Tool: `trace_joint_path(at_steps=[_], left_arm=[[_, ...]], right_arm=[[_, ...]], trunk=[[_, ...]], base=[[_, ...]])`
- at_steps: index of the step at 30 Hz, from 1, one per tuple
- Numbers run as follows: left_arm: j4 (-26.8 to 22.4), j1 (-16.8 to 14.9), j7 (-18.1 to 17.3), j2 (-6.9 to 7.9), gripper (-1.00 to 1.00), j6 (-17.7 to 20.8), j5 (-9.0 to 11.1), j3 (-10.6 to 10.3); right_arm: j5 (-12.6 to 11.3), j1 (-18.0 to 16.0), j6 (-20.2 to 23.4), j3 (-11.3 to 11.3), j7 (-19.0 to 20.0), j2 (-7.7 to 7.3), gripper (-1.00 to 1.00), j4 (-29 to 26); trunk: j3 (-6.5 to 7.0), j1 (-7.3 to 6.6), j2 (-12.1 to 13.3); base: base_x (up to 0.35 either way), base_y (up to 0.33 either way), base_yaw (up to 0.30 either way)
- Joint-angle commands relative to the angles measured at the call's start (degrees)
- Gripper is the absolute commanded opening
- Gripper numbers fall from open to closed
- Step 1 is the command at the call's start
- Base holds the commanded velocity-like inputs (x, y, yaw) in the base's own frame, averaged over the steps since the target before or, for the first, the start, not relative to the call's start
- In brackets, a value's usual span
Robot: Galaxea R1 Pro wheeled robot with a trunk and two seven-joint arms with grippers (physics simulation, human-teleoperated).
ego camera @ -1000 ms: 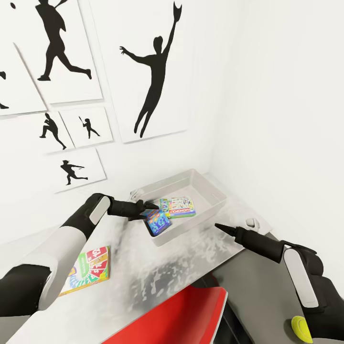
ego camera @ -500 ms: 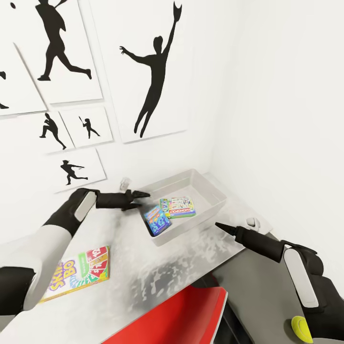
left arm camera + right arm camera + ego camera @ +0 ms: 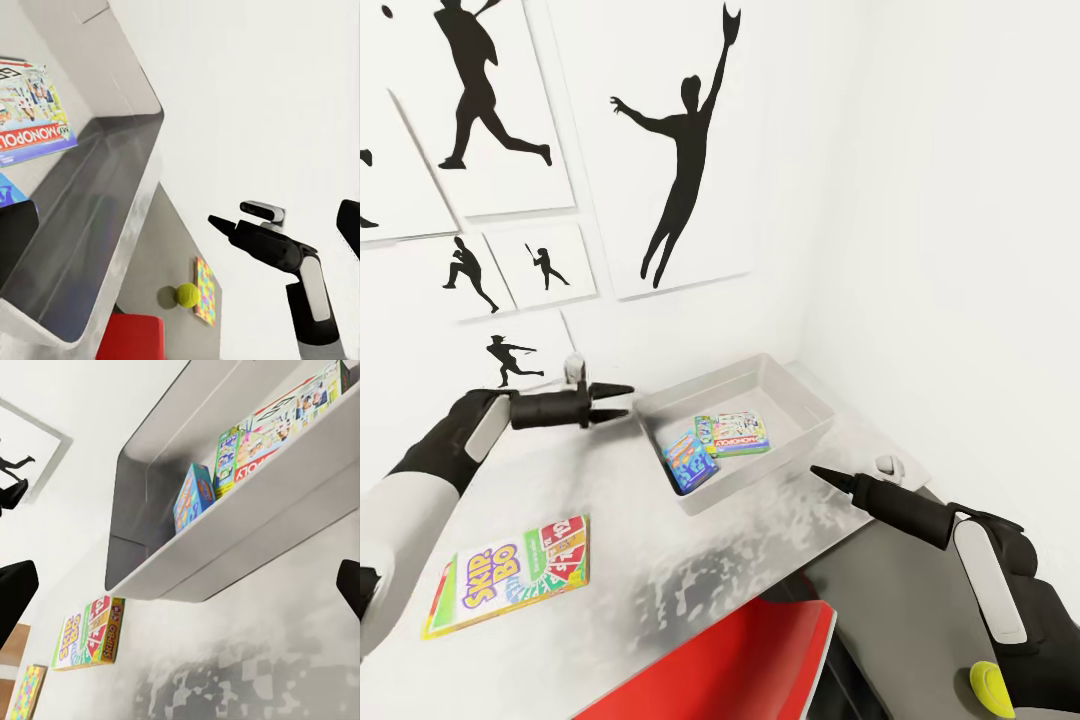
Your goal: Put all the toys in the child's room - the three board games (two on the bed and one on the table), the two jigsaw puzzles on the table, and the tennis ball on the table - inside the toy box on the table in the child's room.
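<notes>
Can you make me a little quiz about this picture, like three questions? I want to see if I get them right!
1. True or false: the Skip-Bo game lies inside the toy box.
2. How many game boxes are in the toy box? A) one B) two C) three
3. Fill in the missing word: the left gripper hangs over the table beside the toy box, and it is ____ (open or shut).

Key: 1. False, it lies on the table outside the toy box. 2. C, a blue one, a green one and a Monopoly one. 3. Open, with nothing in it.
</notes>
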Motion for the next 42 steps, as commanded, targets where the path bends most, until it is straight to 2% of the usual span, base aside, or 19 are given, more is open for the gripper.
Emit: trace_joint_path(at_steps=[1, 6, 7, 17, 25, 31, 32, 38, 42], left_arm=[[0.0, -0.1, -1.1, 0.6, 1.0, 0.2, 0.1, -0.2], [0.0, 0.0, -4.7, 3.63, 1.0, 0.2, 0.0, -0.3], [0.0, 0.0, -5.7, 4.93, 1.0, 0.2, 0.0, -0.3], [0.0, 0.8, -9.7, 11.37, 1.0, 0.2, 0.0, -0.3], [0.2, 4.9, -14.8, 15.77, 1.0, -1.4, -0.1, -0.3], [0.6, 9.4, -18.8, 17.58, 1.0, -5.2, -0.2, -0.3], [0.9, 10.9, -19.9, 17.9, 1.0, -6.7, -0.2, -0.3], [2.4, 16.1, -22.5, 18.48, 1.0, -10.8, 0.0, -0.2], [5.3, 18.6, -24.8, 18.64, 1.0, -13.9, 0.0, 0.1]], right_arm=[[0.1, 0.0, 0.3, -0.1, 0.2, 0.01, 1.0, 0.0], [0.1, -0.1, 0.3, -0.1, 0.2, 0.01, 1.0, 0.0], [0.1, 0.0, 0.3, -0.1, 0.2, 0.01, 1.0, 0.0], [0.0, -0.1, 0.3, -0.1, 0.2, 0.01, 1.0, 0.0], [-0.2, 0.0, 0.3, -0.1, 0.3, 0.01, 1.0, 0.0], [-0.3, 0.0, 0.2, -0.1, 0.3, 0.01, 1.0, 0.0], [-0.3, 0.0, 0.2, -0.1, 0.3, 0.01, 1.0, 0.0], [-0.4, 0.1, 0.2, -0.1, 0.3, 0.03, 1.0, 0.0], [-0.4, 0.1, 0.2, -0.1, 0.3, 0.13, 1.0, 0.0]], trunk=[[-0.1, 0.03, -0.1], [-0.1, 0.03, -0.1], [-0.1, 0.03, -0.1], [-0.09, 0.03, -0.1], [0.35, 0.03, -0.1], [0.85, 0.03, -0.1], [0.94, 0.03, -0.1], [1.49, 0.03, -0.1], [1.85, 0.03, -0.1]], base=[[0.0, 0.0, 0.0], [0.0, 0.0, 0.0], [0.0, 0.0, 0.0], [0.0, 0.0, 0.0], [0.0, 0.0, 0.0], [0.0, 0.0, 0.0], [0.0, 0.0, 0.0], [0.0, 0.0, 0.0], [0.0, 0.0, 0.0]])
